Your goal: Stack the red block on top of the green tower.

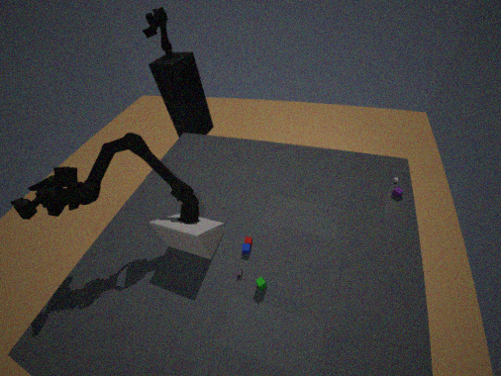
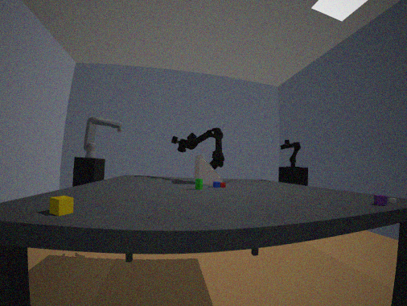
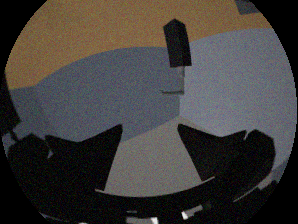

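The red block (image 1: 249,240) (image 2: 223,185) sits on the dark table, right beside the blue block (image 1: 246,248) (image 2: 216,184); whether they touch is unclear. The green tower (image 1: 260,283) (image 2: 199,184) stands upright, taller than it is wide, nearer the front in the top view. My gripper (image 3: 151,127) is open and empty, its two dark fingers wide apart in the wrist view. The arm (image 1: 130,141) (image 2: 217,134) holds it high and out to the left, far from the blocks. No block shows in the wrist view.
The arm stands on a pale wedge-shaped base (image 1: 185,239) (image 2: 204,173) close to the blocks. A small dark item (image 1: 240,274) lies left of the tower. A purple block (image 1: 397,192) (image 2: 380,200) and small white object (image 1: 396,179) are far right. A yellow block (image 2: 61,205) sits at front left.
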You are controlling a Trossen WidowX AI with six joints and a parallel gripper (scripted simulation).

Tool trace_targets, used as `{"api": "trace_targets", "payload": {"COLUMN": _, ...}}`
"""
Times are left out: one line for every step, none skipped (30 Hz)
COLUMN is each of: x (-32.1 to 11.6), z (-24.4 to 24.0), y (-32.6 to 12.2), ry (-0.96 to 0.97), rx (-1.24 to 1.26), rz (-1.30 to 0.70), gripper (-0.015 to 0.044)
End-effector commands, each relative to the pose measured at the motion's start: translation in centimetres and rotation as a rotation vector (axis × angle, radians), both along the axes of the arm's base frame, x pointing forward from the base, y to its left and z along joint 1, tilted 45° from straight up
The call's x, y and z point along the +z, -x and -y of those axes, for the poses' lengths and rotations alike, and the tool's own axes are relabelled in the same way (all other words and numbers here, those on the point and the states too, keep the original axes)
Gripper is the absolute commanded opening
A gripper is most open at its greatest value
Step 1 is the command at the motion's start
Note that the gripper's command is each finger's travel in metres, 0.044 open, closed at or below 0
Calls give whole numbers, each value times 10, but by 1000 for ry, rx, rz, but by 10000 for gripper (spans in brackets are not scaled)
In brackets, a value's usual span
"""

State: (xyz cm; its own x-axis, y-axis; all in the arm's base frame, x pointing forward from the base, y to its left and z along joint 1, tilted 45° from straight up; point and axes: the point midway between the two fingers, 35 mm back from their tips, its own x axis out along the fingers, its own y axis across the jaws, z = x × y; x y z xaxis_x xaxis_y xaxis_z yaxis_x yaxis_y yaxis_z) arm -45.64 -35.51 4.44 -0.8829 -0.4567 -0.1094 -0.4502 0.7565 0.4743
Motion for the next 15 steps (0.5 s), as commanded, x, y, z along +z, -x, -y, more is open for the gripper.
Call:
{"api": "trace_targets", "payload": {"x": 0, "z": 2, "y": -2, "ry": -5, "rx": 6, "rz": 1, "gripper": 426}}
{"api": "trace_targets", "payload": {"x": -2, "z": 8, "y": -7, "ry": -21, "rx": 25, "rz": 4, "gripper": 440}}
{"api": "trace_targets", "payload": {"x": -4, "z": 18, "y": -16, "ry": -48, "rx": 57, "rz": 9, "gripper": 440}}
{"api": "trace_targets", "payload": {"x": -6, "z": 29, "y": -27, "ry": -80, "rx": 96, "rz": 14, "gripper": 440}}
{"api": "trace_targets", "payload": {"x": -9, "z": 40, "y": -38, "ry": -112, "rx": 135, "rz": 18, "gripper": 440}}
{"api": "trace_targets", "payload": {"x": -11, "z": 50, "y": -50, "ry": -143, "rx": 175, "rz": 21, "gripper": 440}}
{"api": "trace_targets", "payload": {"x": -14, "z": 60, "y": -62, "ry": -175, "rx": 215, "rz": 24, "gripper": 440}}
{"api": "trace_targets", "payload": {"x": -17, "z": 70, "y": -75, "ry": -206, "rx": 255, "rz": 26, "gripper": 440}}
{"api": "trace_targets", "payload": {"x": -19, "z": 79, "y": -88, "ry": -237, "rx": 296, "rz": 27, "gripper": 440}}
{"api": "trace_targets", "payload": {"x": -22, "z": 88, "y": -101, "ry": -268, "rx": 337, "rz": 27, "gripper": 440}}
{"api": "trace_targets", "payload": {"x": -22, "z": 93, "y": -111, "ry": -297, "rx": 359, "rz": 9, "gripper": 440}}
{"api": "trace_targets", "payload": {"x": -22, "z": 98, "y": -122, "ry": -329, "rx": 386, "rz": -10, "gripper": 440}}
{"api": "trace_targets", "payload": {"x": -23, "z": 105, "y": -135, "ry": -361, "rx": 421, "rz": -21, "gripper": 440}}
{"api": "trace_targets", "payload": {"x": -26, "z": 112, "y": -149, "ry": -390, "rx": 463, "rz": -24, "gripper": 440}}
{"api": "trace_targets", "payload": {"x": -28, "z": 119, "y": -163, "ry": -420, "rx": 506, "rz": -27, "gripper": 440}}
